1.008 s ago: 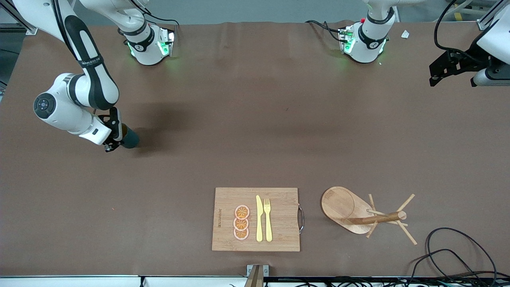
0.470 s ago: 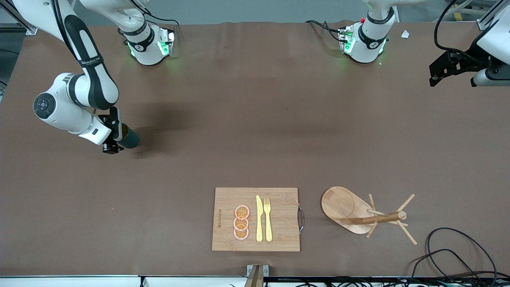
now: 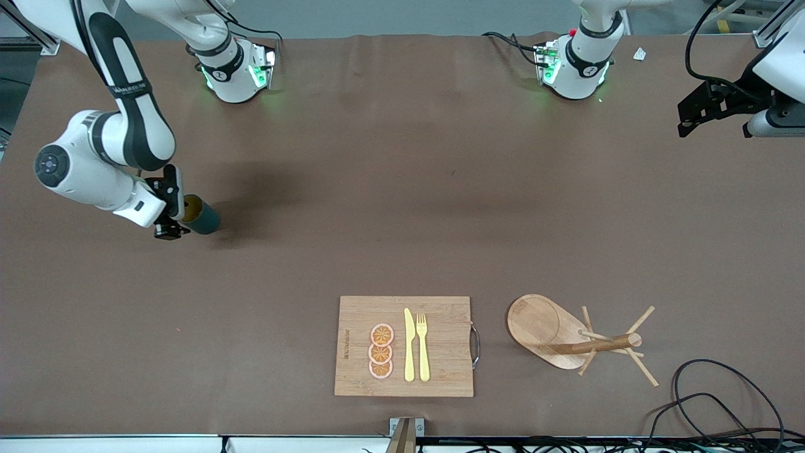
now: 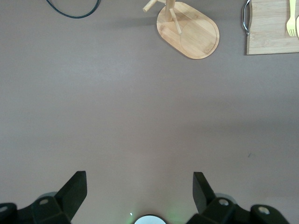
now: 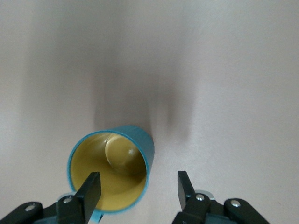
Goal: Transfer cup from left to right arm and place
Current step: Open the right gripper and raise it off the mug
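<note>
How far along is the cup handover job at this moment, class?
Done: the cup stands upright on the table at the right arm's end. In hand: the right gripper is open, one finger over the cup's rim, not gripping. Left: it only needs to draw clear. The left gripper waits open above bare table.

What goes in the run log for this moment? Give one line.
phase: cup placed | cup: upright on table, right arm's end | right gripper: open, straddling cup rim | left gripper: open, waiting above bare table
</note>
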You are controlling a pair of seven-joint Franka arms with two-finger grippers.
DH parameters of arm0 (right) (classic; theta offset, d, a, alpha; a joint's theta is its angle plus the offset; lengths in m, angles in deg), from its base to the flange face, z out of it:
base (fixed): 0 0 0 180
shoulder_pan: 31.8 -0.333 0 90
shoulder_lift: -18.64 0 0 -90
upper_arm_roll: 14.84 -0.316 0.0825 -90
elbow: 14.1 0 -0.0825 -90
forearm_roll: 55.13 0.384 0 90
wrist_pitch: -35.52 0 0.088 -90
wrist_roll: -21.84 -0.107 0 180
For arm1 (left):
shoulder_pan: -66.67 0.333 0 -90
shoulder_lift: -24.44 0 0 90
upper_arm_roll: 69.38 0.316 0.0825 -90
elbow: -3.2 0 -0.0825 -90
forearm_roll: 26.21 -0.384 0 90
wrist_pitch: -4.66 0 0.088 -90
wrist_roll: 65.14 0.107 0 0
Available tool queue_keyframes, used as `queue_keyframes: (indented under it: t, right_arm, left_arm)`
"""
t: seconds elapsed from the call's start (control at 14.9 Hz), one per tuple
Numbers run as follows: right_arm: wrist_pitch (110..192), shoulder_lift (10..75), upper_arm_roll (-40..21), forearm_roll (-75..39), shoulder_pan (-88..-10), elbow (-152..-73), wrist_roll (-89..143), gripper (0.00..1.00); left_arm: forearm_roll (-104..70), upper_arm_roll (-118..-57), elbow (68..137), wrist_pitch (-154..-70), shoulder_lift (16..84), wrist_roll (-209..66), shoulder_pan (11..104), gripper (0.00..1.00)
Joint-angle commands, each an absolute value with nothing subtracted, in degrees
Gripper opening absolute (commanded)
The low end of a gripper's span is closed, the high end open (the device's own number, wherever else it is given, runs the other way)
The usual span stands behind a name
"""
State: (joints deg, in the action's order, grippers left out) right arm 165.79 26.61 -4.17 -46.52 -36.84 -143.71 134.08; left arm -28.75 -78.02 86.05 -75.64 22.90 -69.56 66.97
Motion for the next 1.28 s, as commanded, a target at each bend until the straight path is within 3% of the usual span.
queue_keyframes:
  t: [0.0,0.27,0.6,0.67,0.74,0.94,1.21]
  right_arm:
    - [158.1,23.7,-4.6,-47.9,-35.8,-138.5,131.4,0.75]
    - [143.2,24.1,-4.5,-52.3,-34.4,-123.5,124.8,0.75]
    - [137.7,24.5,-4.7,-55.2,-35.1,-112.1,110.5,0.82]
    - [136.8,24.6,-4.8,-55.1,-35.1,-110.9,107.6,0.86]
    - [136.8,24.6,-4.8,-55.0,-35.1,-110.0,103.4,1.0]
    - [135.5,24.5,-5.1,-54.3,-36.3,-107.5,87.1,1.0]
    - [127.3,23.7,-5.1,-51.3,-36.4,-106.3,63.8,1.0]
  left_arm:
    - [-28.5,-78.1,84.7,-74.6,23.5,-68.4,67.5,1.0]
    - [-28.5,-77.8,84.8,-74.7,23.6,-68.4,67.7,1.0]
    - [-28.3,-77.6,84.9,-74.6,23.6,-68.5,67.6,1.0]
    - [-28.2,-77.6,84.9,-74.6,23.6,-68.4,67.6,1.0]
    - [-28.2,-77.6,85.0,-74.6,23.6,-68.4,67.6,1.0]
    - [-28.2,-77.8,85.0,-74.6,23.6,-68.5,67.3,1.0]
    - [-28.2,-78.0,85.1,-73.7,23.3,-68.4,67.5,1.0]
